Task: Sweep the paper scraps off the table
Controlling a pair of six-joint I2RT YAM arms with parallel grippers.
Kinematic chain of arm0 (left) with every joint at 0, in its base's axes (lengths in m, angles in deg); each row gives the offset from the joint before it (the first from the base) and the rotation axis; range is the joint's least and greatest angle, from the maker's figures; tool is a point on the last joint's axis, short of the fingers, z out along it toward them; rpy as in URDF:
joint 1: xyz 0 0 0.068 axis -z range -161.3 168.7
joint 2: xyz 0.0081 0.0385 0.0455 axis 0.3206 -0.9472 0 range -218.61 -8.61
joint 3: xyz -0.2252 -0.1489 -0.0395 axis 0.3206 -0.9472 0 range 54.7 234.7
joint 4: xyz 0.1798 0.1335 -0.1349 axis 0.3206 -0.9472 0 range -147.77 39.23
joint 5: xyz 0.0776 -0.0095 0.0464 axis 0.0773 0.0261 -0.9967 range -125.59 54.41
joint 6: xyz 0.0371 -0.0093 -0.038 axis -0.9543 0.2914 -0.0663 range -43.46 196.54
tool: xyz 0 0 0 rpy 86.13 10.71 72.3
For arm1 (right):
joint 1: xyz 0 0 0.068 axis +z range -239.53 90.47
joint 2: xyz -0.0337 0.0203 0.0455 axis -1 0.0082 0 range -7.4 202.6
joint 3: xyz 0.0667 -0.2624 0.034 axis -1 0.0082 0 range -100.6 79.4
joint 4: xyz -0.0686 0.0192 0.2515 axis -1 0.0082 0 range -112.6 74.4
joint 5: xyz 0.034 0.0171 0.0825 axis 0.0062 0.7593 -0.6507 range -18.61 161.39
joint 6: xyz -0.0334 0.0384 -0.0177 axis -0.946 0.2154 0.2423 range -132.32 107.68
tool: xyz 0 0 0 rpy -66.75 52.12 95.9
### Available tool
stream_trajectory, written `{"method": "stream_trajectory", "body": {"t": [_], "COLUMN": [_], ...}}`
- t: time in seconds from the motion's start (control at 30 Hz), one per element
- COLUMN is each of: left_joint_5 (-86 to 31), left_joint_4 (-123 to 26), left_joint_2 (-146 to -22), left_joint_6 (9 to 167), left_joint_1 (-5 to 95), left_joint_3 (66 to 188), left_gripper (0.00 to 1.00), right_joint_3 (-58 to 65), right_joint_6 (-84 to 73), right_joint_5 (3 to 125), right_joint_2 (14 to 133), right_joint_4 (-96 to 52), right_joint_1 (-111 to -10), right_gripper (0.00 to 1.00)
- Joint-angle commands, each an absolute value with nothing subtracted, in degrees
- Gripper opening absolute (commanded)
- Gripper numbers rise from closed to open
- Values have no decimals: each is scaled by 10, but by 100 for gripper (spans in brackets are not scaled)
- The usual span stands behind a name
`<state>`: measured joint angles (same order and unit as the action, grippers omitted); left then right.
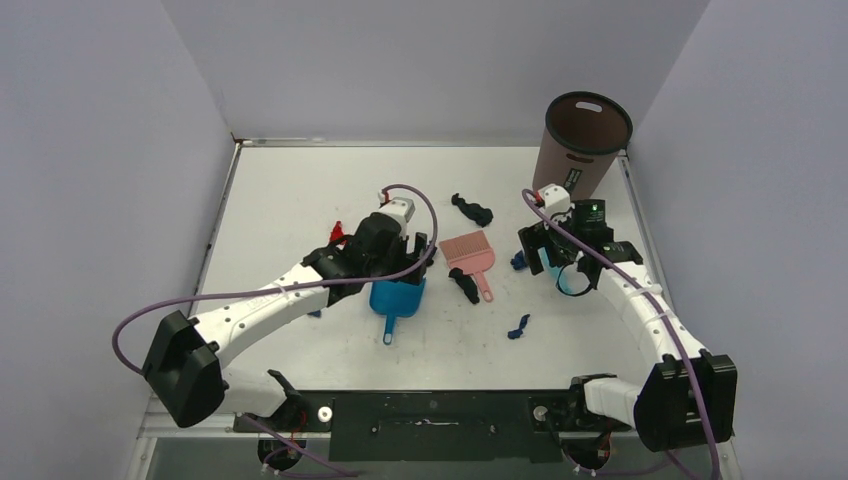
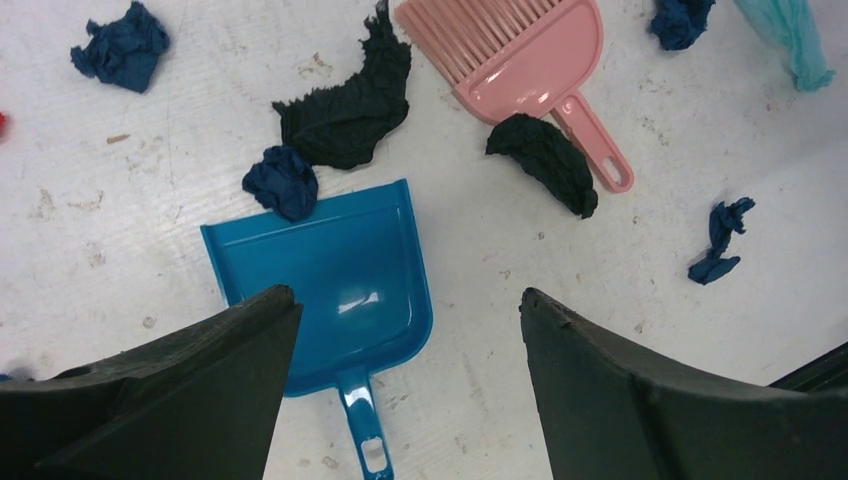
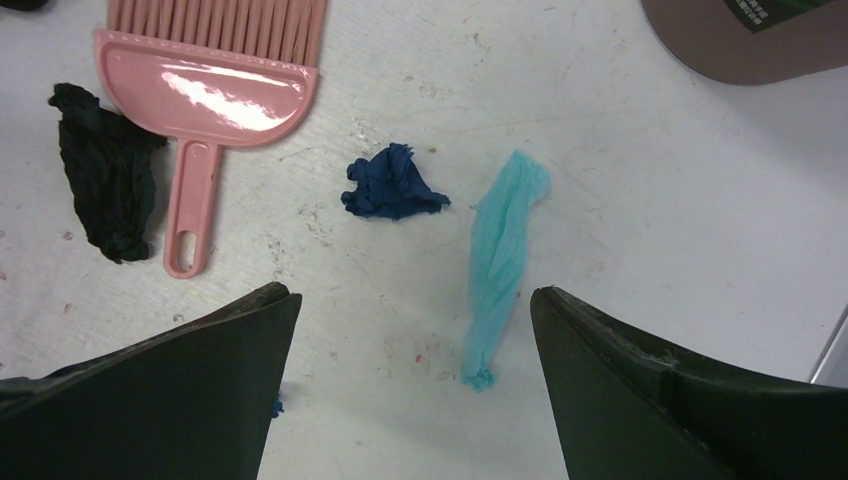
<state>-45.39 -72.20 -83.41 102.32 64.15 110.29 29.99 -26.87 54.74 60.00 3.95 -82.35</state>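
The left gripper [image 2: 407,300] and the right gripper [image 3: 412,292] stand with jaws wide apart and empty; we would close the left on the dustpan [image 2: 320,280] handle between its jaws and shift the right sideways to the brush [image 3: 205,90]. The scraps [image 2: 345,110], crumpled black and dark blue, lie on the table [image 2: 600,230] ahead of both jaws, one light-blue twist between the right ones
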Motion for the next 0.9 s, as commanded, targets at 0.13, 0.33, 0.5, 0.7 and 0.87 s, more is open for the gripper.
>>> {"method": "stream_trajectory", "body": {"t": [0.13,0.33,0.5,0.7,0.87], "left_joint_5": [-425,-420,-485,-472,-474], "left_joint_4": [-694,-695,-745,-757,-754], "left_joint_2": [-899,-956,-960,-901,-842], "left_joint_6": [1029,1057,1101,1168,1169], "left_joint_1": [647,647,643,591,554], "left_joint_3": [1182,1242,1259,1168,1109], "left_gripper": [79,76,77,79,79], "right_joint_3": [255,256,234,209,200], "right_joint_6": [-334,-336,-331,-316,-308], "right_joint_5": [476,493,527,523,544], "right_joint_2": [635,685,764,818,855], "right_joint_4": [103,88,69,50,45], "right_joint_1": [-810,-730,-666,-643,-627], "right_gripper": [97,91,81,72,64]}}
